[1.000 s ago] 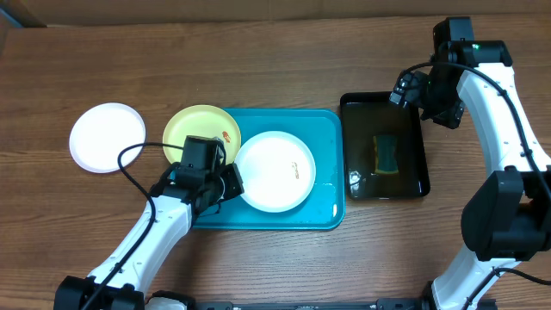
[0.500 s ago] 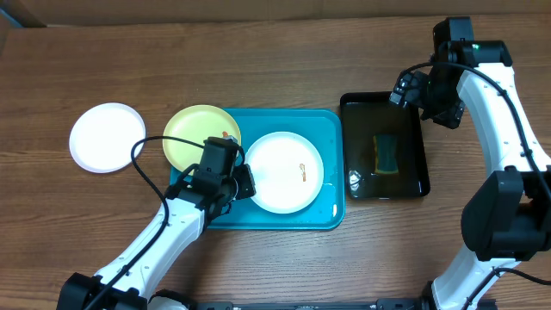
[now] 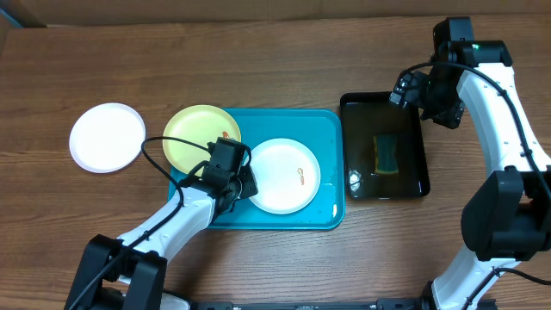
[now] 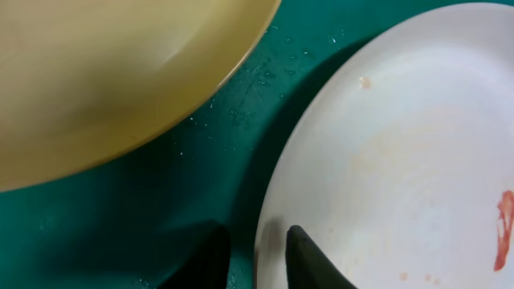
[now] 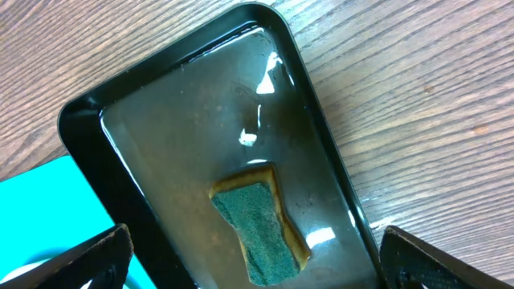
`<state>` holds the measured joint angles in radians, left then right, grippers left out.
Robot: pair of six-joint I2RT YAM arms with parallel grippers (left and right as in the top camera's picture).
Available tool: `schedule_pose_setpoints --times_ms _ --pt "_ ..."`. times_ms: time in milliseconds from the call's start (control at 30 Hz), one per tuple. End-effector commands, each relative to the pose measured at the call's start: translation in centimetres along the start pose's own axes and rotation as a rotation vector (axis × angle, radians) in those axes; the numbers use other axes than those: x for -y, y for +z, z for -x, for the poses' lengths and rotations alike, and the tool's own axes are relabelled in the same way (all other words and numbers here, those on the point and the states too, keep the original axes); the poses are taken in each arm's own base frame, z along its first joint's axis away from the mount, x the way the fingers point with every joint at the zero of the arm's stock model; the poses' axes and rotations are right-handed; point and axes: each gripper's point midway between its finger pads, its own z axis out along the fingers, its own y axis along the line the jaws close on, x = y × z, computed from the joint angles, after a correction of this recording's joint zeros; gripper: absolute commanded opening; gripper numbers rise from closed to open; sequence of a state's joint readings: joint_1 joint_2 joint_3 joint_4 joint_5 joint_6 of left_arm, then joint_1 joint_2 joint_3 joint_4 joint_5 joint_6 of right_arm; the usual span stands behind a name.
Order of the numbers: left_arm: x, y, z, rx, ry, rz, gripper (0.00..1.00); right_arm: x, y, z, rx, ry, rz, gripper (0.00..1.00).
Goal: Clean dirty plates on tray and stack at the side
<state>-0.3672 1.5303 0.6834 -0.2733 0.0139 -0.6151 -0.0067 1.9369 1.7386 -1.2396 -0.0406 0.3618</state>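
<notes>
The turquoise tray holds a white plate with an orange smear and a pale yellow-green plate that overhangs its left rim. A second white plate lies on the table at the far left. My left gripper is opening at the left rim of the white plate on the tray. The left wrist view shows its fingers on either side of that plate's rim, with the yellow-green plate beside it. My right gripper is open and empty above the black tray.
A black tray with water stands right of the turquoise tray and holds a green-and-yellow sponge. In the right wrist view the sponge lies below my open fingers in the black tray.
My left gripper moved right along the tray with the white plate's rim in it, and the plate shifted right. The right arm has not moved.
</notes>
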Motion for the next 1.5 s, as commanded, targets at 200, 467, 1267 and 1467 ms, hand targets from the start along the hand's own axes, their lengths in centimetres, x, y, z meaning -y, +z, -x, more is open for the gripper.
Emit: schedule_pose_setpoints --times_ms 200,467,1267,1467 --pt "2.3 -1.2 1.8 0.015 0.117 -0.050 0.57 0.2 -0.2 0.1 0.012 -0.003 -0.006 1.00" --pt "0.9 -1.1 0.1 -0.055 0.120 0.003 0.48 0.2 -0.2 0.1 0.012 -0.003 -0.006 1.00" --pt "-0.1 2.1 -2.3 -0.168 0.050 0.040 0.30 1.0 -0.2 -2.3 -0.090 -0.012 -0.037 1.00" --pt "-0.1 2.1 -2.2 -0.167 0.038 0.041 0.22 2.0 -0.1 -4.0 -0.158 0.000 -0.083 1.00"
